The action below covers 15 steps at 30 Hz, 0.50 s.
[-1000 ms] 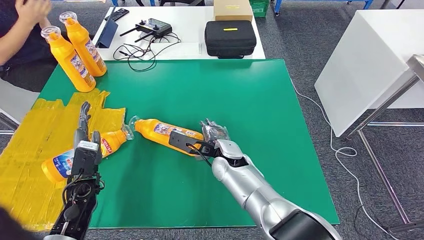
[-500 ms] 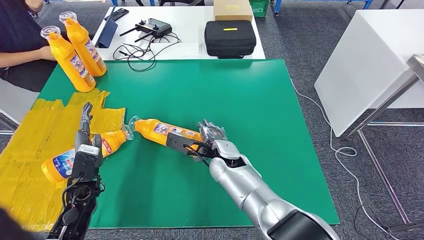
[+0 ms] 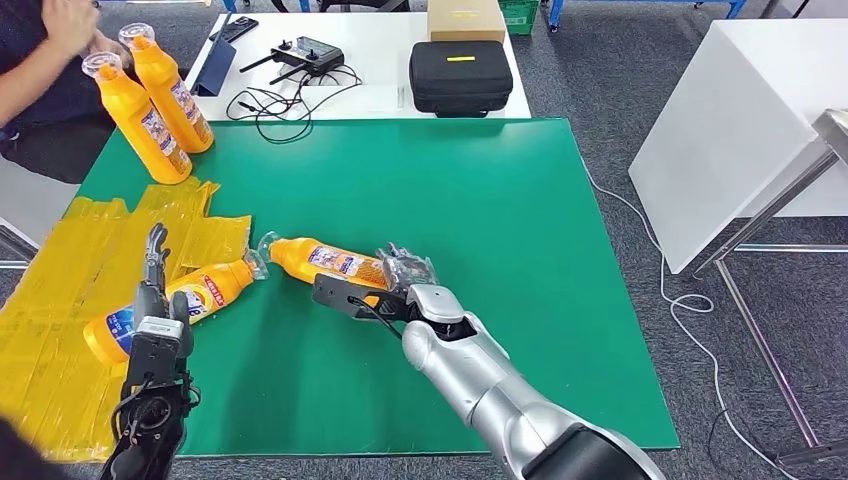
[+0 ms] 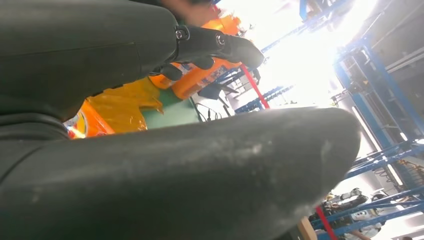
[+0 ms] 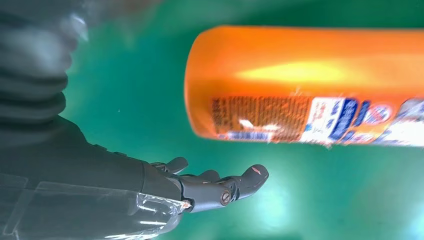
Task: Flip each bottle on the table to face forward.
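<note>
Right robot hand (image 3: 385,290) open, palm beside bottle (image 3: 330,262) lying mid-worktop (image 3: 520,220) — no grip yet. Wrap body near base, then roll label forward. Left robot hand (image 3: 155,290) open, by second bottle (image 3: 170,305) on yellow sheet (image 3: 60,300).

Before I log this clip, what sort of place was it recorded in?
Most likely a robotics lab or test workshop. A green mat-covered work table holds orange plastic bottles, a white side table carries a black handheld remote controller and a black zip case, and blue metal racking stands behind.
</note>
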Motion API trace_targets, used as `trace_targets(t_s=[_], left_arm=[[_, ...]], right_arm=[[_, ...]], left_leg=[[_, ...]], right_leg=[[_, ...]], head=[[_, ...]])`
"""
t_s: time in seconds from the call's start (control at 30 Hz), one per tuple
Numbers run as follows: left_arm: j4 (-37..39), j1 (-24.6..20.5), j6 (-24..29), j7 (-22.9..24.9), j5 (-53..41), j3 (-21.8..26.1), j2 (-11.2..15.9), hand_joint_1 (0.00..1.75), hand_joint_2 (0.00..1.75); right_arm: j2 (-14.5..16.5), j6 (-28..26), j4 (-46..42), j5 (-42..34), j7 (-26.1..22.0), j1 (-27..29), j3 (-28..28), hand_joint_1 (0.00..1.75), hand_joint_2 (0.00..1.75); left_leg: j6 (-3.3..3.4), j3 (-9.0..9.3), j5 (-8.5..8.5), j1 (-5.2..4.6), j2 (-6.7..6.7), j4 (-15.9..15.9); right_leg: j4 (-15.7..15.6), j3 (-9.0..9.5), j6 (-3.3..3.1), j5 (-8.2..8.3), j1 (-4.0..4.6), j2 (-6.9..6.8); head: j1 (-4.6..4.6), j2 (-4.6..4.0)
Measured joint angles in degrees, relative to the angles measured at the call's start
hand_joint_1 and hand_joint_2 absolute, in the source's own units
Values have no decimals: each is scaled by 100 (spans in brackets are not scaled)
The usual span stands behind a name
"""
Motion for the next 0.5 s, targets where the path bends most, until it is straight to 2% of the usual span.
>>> trace_targets(t_s=[0.07, 0.2, 0.27, 0.4, 0.5], left_arm=[[-127, 93, -53, 0, -167, 129, -36, 0, 0], [-465, 313, -254, 0, -488, 518, -174, 0, 175], [-637, 421, -351, 0, -606, 718, -250, 0, 175], [-903, 574, -440, 0, -709, 1003, -361, 0, 175], [-1068, 666, -510, 0, -783, 1145, -427, 0, 175]], right_arm=[[13, 37, -29, -153, 7, 11, 143, 0, 0], [33, 90, -97, -578, 96, 14, 597, 0, 0], [35, 90, -111, -714, 145, 11, 847, 0, 0], [35, 90, -117, -783, 208, 3, 1230, 0, 175], [34, 88, -116, -774, 336, -17, 1443, 0, 175]], left_leg=[[0, 0, 0, 0, 1, 0], [0, -1, -1, 0, 4, 0], [0, -2, -1, 0, 4, 0], [0, -3, -1, 0, 3, 0], [0, -2, 0, 0, 3, 0]], right_leg=[[0, -1, 0, 0, 0, 0], [0, -3, 0, 0, 1, 0], [0, -4, 0, -1, 1, 0], [-1, -4, 0, -1, 0, 0], [-1, -3, 0, 0, 0, 0]], head=[[-1, 0], [-1, 0], [-1, 0], [0, 0], [0, 0]])
